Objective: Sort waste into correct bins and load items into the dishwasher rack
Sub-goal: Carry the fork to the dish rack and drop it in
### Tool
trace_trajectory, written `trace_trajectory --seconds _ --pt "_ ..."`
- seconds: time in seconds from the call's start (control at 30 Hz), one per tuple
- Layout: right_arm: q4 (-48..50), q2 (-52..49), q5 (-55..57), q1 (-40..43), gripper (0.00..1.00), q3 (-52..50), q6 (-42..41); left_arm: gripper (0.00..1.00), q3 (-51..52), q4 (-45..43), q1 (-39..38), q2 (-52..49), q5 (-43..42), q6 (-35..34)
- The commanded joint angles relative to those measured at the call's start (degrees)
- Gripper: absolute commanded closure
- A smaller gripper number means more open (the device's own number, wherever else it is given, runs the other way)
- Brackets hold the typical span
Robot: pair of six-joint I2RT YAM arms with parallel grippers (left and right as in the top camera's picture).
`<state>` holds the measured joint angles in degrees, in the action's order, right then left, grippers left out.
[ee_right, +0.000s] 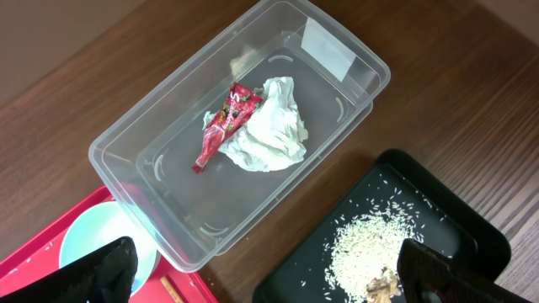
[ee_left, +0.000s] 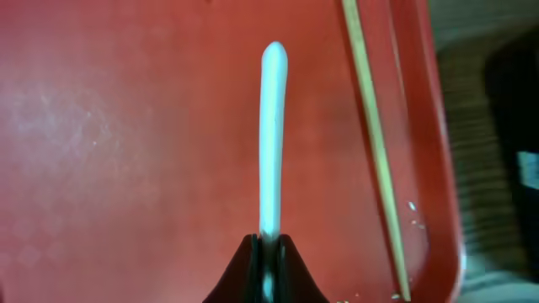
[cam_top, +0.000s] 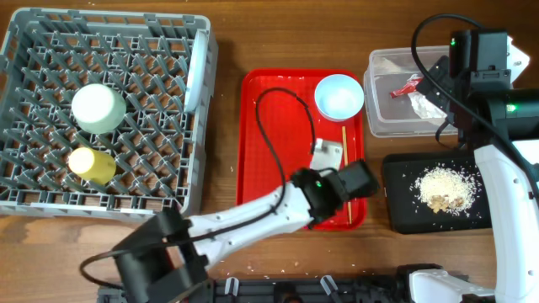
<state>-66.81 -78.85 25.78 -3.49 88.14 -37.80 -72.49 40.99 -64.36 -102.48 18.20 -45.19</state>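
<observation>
Item 1, dishwasher rack [cam_top: 109, 23]: grey crate at the upper left of the overhead frame, on the wooden counter [cam_top: 253, 34]. In it we log a pale green bowl [cam_top: 98, 108], a yellow cup [cam_top: 91, 165] just below it in the frame, and a white plate [cam_top: 195, 76] standing on edge at the rack's right wall.

Item 2, red tray [cam_top: 250, 160]: centre of the frame. A light blue bowl [cam_top: 338, 95] sits in its upper right corner, and one chopstick [ee_left: 375, 143] lies along its right edge.

Item 3, white fork [ee_left: 272, 135]: over the red tray, just left of the chopstick. The left fingers [ee_left: 282, 265] are closed tight on one end of it. It is lifted off the tray.

Item 4, clear tub [ee_right: 126, 160]: upper right of the overhead frame, with a white label [ee_right: 328, 48] on one end. Inside, the red wrapper [ee_right: 223, 126] lies touching the crumpled napkin [ee_right: 269, 135].

Item 5, black tray [cam_top: 400, 210]: just below the tub in the overhead frame. It holds a heap of rice scraps [ee_right: 370, 244].

Item 6, right fingers [ee_right: 105, 271]: spread wide and holding nothing, above the near ends of the tub and the black tray.
</observation>
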Motion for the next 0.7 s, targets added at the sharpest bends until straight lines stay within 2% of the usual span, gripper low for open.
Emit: trace_trajectory --seconds 0.0,0.13,0.23,0.33,0.43,0.5,0.57,0.67 --pt "0.1 -0.1 1.2 0.2 0.01 0.6 0.2 0.96 0.2 0.5 3.0 2.1 -8.3 4.8" --pt "0.1 -0.1 1.2 0.2 0.00 0.6 0.2 0.96 -0.6 8.6 8.3 8.4 -8.5 7.8" --pt "0.1 -0.1 1.2 0.2 0.00 0.6 0.2 0.96 -4.1 19.6 17.6 19.9 -8.8 13.2" --pt "0.1 -0.1 1.2 0.2 0.00 0.6 0.2 0.96 -4.4 22.5 30.4 32.2 -9.1 22.5" --pt "0.1 -0.1 1.2 0.2 0.01 0.6 0.2 0.96 -4.4 23.1 46.7 40.0 -16.6 38.2" --pt "0.1 -0.1 1.2 0.2 0.00 0.6 0.2 0.96 -4.4 22.5 55.1 40.4 -21.6 45.1" --pt "0.1 -0.1 1.2 0.2 0.00 0.6 0.2 0.96 -4.4 17.7 62.1 38.1 -22.9 45.2" --pt "0.1 -0.1 1.2 0.2 0.00 0.6 0.2 0.96 -4.4 13.3 67.4 32.2 -23.0 47.5"
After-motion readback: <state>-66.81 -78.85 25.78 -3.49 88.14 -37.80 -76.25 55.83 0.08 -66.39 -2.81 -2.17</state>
